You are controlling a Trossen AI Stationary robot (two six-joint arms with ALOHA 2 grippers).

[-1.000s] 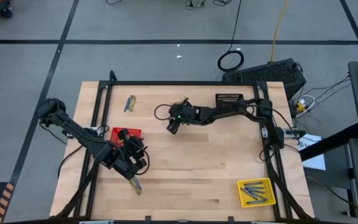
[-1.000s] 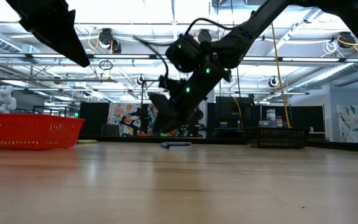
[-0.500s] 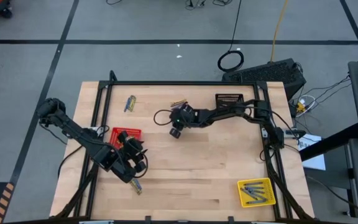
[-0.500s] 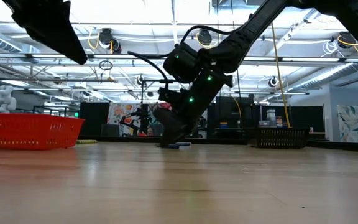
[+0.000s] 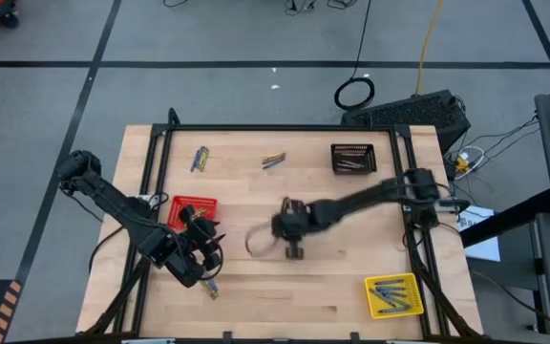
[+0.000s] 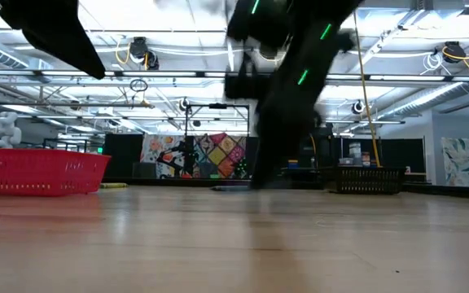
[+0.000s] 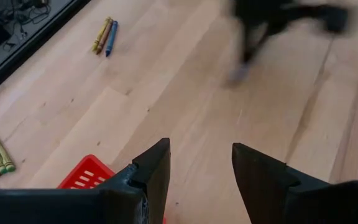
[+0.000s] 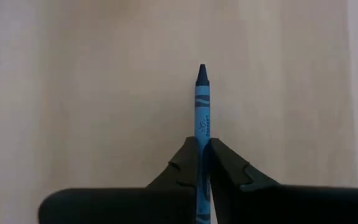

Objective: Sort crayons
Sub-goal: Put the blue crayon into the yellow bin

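Blue paper-wrapped crayon (image 8: 202,106), pointed tip forward, clamped in right gripper (image 8: 202,163) above pale wooden table's (image 5: 351,277) middle; left gripper (image 7: 201,167) apart.

The light is bright and even, and in the low view it comes from lamps on the ceiling (image 6: 141,46). The desk (image 5: 332,287) shows only soft shadows and no strong glare. The right arm (image 6: 291,89) is smeared by motion blur in the low view, and also in the left wrist view. The blue crayon (image 8: 202,106) is sharp in the right wrist view.
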